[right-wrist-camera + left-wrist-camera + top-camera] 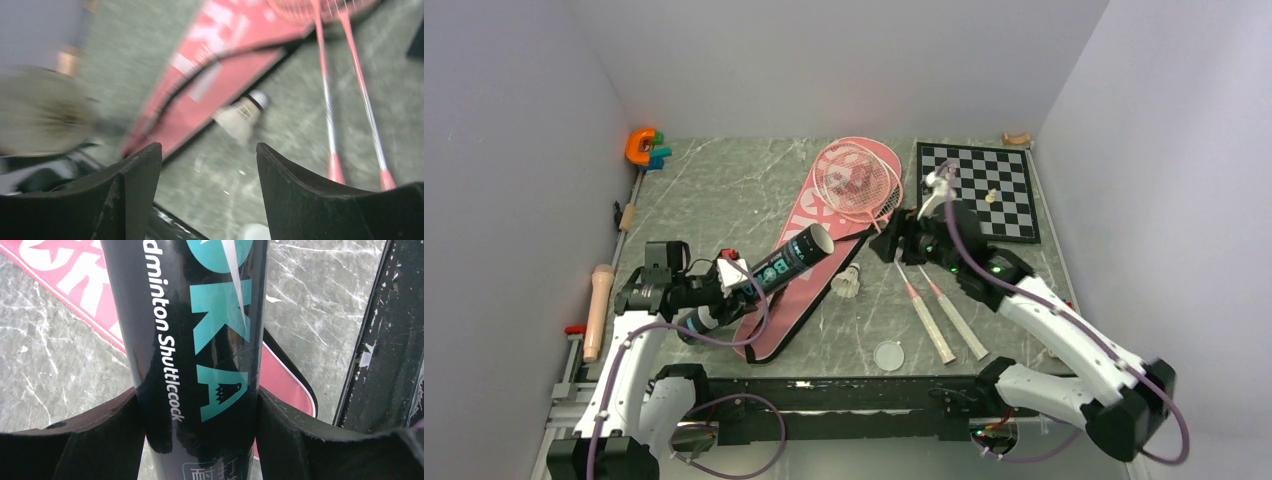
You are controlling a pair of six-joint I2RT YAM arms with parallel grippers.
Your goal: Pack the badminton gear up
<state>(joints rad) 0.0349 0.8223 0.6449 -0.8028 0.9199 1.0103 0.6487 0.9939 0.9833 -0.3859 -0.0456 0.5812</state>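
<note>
My left gripper (740,284) (197,415) is shut on the long black tube (774,270) (200,330), which is tilted above the table with its open end (818,240) pointing right and away. Under it lies the pink racket bag (809,255) (65,280) (220,60). Two pink-and-white rackets (856,178) (325,90) rest with their heads on the bag and their handles (939,335) toward the near edge. A white shuttlecock (849,283) (240,115) lies beside the bag. Above the racket shafts hovers my right gripper (892,245) (209,150), open with nothing in it.
A black-and-white chessboard (982,190) with pale pieces sits at the back right. An orange and teal toy (646,147) stands at the back left. A clear round lid (888,354) (255,232) lies near the front edge. A wooden handle (599,310) lies along the left rail.
</note>
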